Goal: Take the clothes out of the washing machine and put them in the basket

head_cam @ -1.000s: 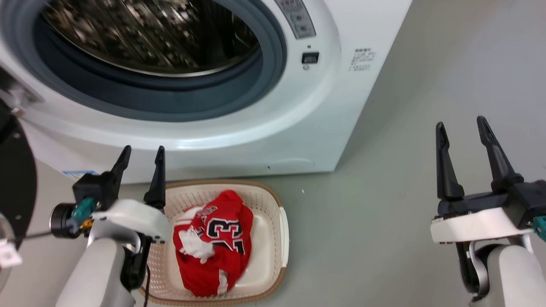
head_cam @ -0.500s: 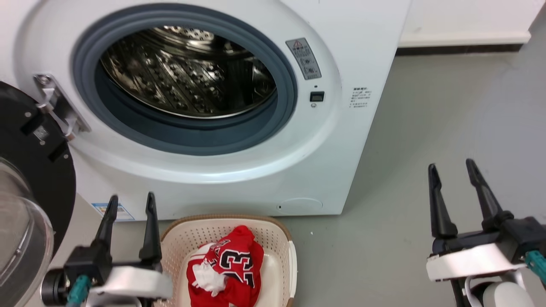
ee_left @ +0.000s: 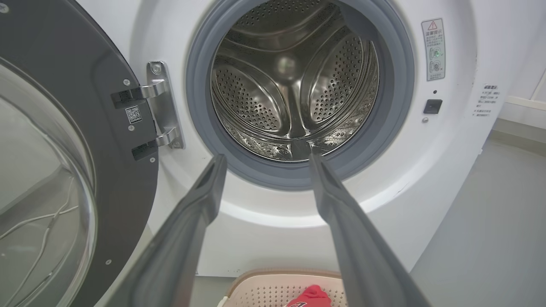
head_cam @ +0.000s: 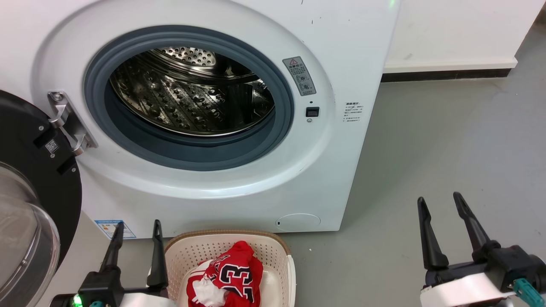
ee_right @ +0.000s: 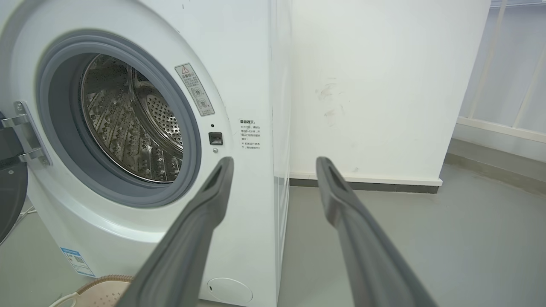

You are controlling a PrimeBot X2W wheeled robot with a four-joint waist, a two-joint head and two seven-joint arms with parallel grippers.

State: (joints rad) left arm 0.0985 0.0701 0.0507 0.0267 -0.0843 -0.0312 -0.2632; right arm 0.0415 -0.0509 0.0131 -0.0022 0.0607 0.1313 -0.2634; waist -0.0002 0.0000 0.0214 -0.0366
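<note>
The white washing machine [head_cam: 341,64] stands with its black-rimmed door [head_cam: 30,204] swung open to the left. Bare perforated steel is all I see in its drum [head_cam: 192,98]. On the floor before it sits the cream basket [head_cam: 279,251] holding the red clothes [head_cam: 230,277], a jersey numbered 23. My left gripper [head_cam: 137,224] is open just left of the basket, empty, fingers pointing at the washer's front. Over the grey floor to the right, my right gripper [head_cam: 439,199] is open and empty. The left wrist view looks into the drum [ee_left: 294,81] between open fingers [ee_left: 204,192].
Grey floor [head_cam: 448,149] spreads to the right of the washer. A white wall with a dark baseboard [head_cam: 443,74] runs behind it. The open door's glass bowl [head_cam: 21,238] bulges out at the left. In the right wrist view, the washer's side panel [ee_right: 281,128] meets the wall.
The head camera has tilted up, so the washer's porthole and the back wall now show more fully. Both grippers and the basket sit lower in the picture. Both grippers stay open.
</note>
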